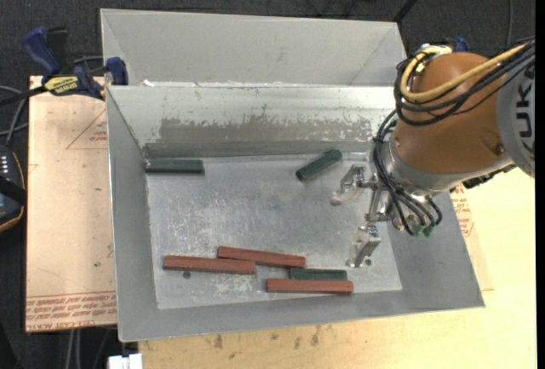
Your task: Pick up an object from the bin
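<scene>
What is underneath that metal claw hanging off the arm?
Under the open gripper lies bare bin floor; no thing sits between its fingers. A dark green block lies apart from it, toward the back wall. The arm's orange cover hides the bin's right side.

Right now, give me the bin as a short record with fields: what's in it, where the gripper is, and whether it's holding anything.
container: grey metal bin
brown sticks: three near the front: left brown stick, middle brown stick, right brown stick
green sticks: three: back-left green stick along the back wall, tilted green stick toward the back right, front green stick among the brown ones
gripper: gripper over the floor's right side, open
held: nothing between its fingers
nearest things: front green stick and right brown stick
</scene>
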Controlling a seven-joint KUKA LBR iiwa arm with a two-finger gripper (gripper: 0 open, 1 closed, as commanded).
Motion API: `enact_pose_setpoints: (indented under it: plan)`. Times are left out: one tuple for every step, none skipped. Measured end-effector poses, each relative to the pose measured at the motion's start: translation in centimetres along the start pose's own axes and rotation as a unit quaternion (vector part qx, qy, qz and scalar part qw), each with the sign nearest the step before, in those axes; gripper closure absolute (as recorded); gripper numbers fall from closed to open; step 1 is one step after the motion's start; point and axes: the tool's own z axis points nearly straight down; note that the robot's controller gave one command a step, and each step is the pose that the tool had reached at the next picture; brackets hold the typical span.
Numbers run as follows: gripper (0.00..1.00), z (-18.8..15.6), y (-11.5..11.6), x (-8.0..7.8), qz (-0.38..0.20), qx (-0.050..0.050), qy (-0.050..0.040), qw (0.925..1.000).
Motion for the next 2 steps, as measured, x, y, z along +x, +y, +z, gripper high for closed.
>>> enact_pose_setpoints:
  plan:
    - [0.00, 0.0, 0.0, 0.0, 0.000, 0.000, 0.0000, 1.0000]
    - [0.00, 4.0, -0.1, 0.0, -0.037, 0.000, -0.0025, 0.9993]
